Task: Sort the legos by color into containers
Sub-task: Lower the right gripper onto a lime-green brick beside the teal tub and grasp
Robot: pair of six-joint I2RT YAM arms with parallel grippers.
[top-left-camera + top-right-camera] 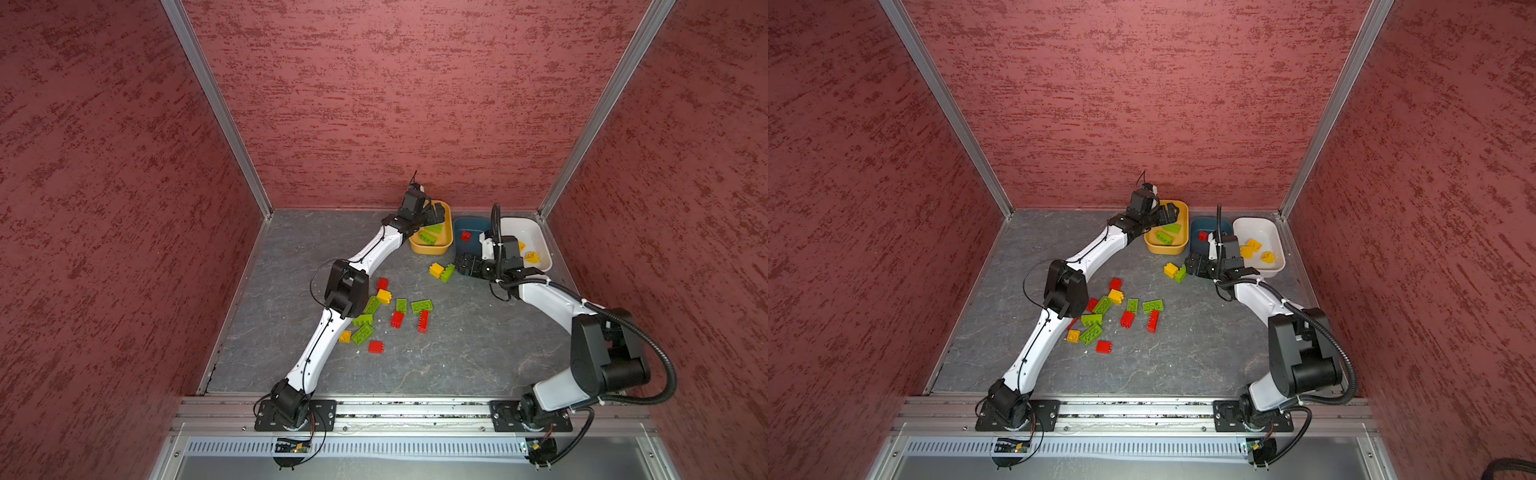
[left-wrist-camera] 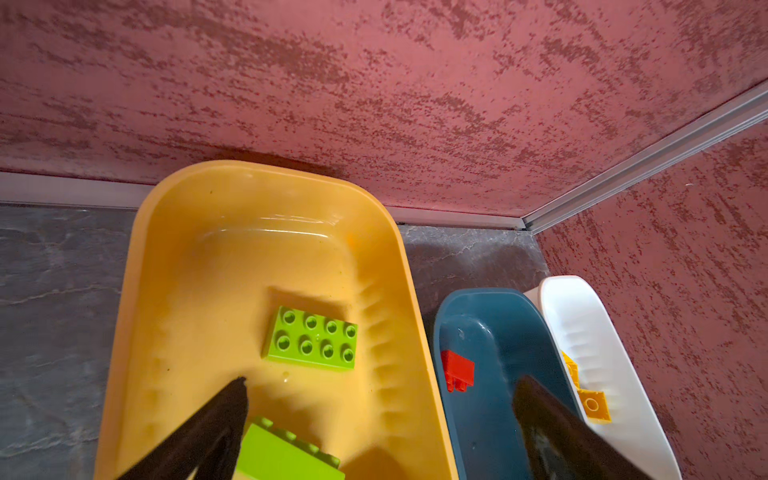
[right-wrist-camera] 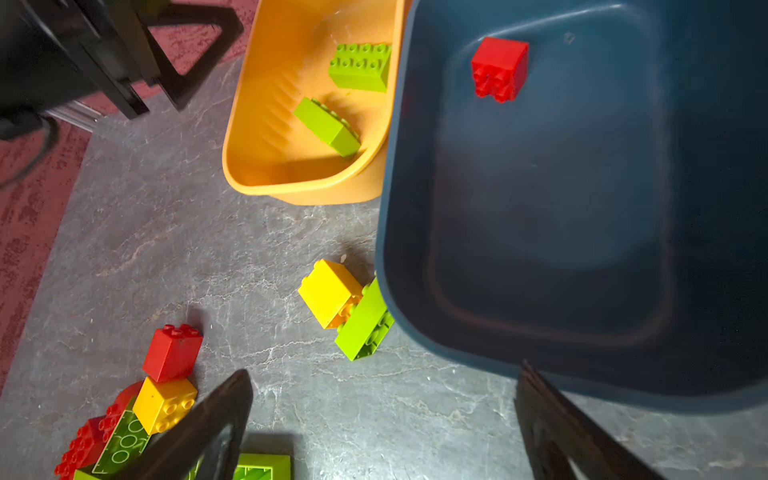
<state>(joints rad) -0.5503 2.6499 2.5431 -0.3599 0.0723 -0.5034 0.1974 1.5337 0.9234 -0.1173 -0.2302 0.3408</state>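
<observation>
Sorting cell at an early stage. The grey bench [image 1: 457,365] carries three tubs in a row along its far edge. The white tub [image 1: 528,230] sits in the far right corner, the teal tub [image 1: 473,226] is beside it, and the yellow-orange tub [image 1: 430,249] is nearest the middle of that edge. So far the yellow-orange tub holds two green bricks [image 1: 428,237], the teal tub one red brick [image 1: 466,236], and the white tub about three yellow bricks [image 1: 532,257]. By my judgement most of the work is left. A mixed scatter of loose legos [image 1: 382,316] in red, green and yellow lies around the middle of the bench, partly under the left arm. A yellow and green pair [image 1: 441,271] lies touching at the teal tub's near wall. The left gripper [image 2: 382,386] hangs over the yellow-orange tub with its jaws spread wide and nothing between them; one green brick lies in the tub below, close to one finger. The right gripper [image 3: 385,370] is low over the bench at the teal tub's near corner, close to the pair. Its jaws are likewise fully apart and hold nothing.
</observation>
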